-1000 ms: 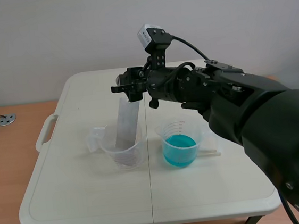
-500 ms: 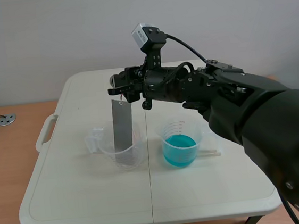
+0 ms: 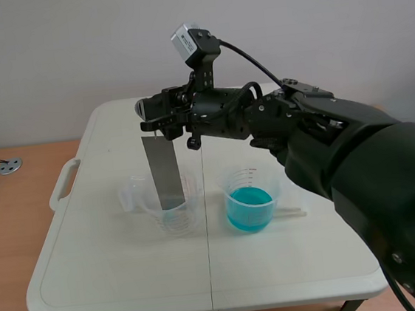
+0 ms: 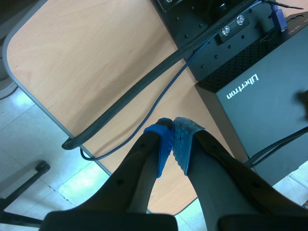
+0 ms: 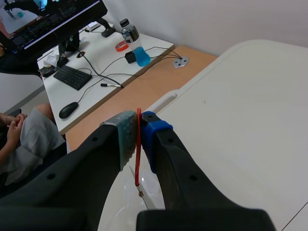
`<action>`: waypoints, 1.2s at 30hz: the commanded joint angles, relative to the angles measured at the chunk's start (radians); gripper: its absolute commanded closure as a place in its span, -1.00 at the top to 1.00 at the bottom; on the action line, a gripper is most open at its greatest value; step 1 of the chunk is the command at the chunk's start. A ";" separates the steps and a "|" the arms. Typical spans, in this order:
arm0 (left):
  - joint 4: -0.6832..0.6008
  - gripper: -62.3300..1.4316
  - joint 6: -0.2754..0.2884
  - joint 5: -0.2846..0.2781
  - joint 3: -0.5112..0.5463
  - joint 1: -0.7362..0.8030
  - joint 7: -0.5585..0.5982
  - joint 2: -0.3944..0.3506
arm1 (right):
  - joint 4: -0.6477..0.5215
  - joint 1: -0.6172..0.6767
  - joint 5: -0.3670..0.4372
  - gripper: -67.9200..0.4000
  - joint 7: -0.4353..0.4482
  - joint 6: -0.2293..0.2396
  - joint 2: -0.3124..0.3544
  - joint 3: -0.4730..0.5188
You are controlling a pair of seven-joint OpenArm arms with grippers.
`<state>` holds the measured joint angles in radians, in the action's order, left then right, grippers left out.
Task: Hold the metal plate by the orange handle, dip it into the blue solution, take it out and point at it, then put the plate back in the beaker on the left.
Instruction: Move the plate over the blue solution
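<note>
Because the right claw (image 5: 138,127) pinches only the thin orange handle (image 5: 137,168), the metal plate (image 3: 163,171) may swing against the beaker (image 3: 176,223).

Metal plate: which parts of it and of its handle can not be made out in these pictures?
- Right wrist view: the fingers of the right gripper cover nearly all the metal plate; only the orange handle and the plate's top edge show, edge-on.
- Scene view: the same fingers hide the handle; whether the plate's lower end touches the bottom of the left beaker is unclear through the wall.
- Left wrist view: no plate in sight.
</note>
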<state>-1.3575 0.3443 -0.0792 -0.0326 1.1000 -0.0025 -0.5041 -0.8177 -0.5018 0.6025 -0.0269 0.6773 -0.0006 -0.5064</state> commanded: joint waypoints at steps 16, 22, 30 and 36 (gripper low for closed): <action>-0.016 -0.90 0.009 -0.006 -0.002 0.015 0.007 0.005 | -0.223 0.094 -0.132 -0.96 0.038 0.004 -0.002 0.002; -0.016 -0.90 0.009 -0.006 -0.002 0.010 0.006 0.005 | -0.304 0.133 -0.203 -0.96 0.037 0.004 -0.002 0.002; -0.016 -0.90 0.009 -0.006 -0.002 0.010 0.006 0.005 | -0.454 0.188 -0.272 -0.95 0.037 -0.003 0.016 0.002; -0.016 -0.90 0.009 -0.006 -0.002 0.010 0.006 0.005 | -0.582 0.225 -0.284 -0.95 0.032 -0.016 0.045 0.027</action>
<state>-1.3575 0.3443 -0.0792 -0.0326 1.0992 -0.0025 -0.5041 -1.3777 -0.2604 0.3088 -0.0063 0.6666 0.0429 -0.4915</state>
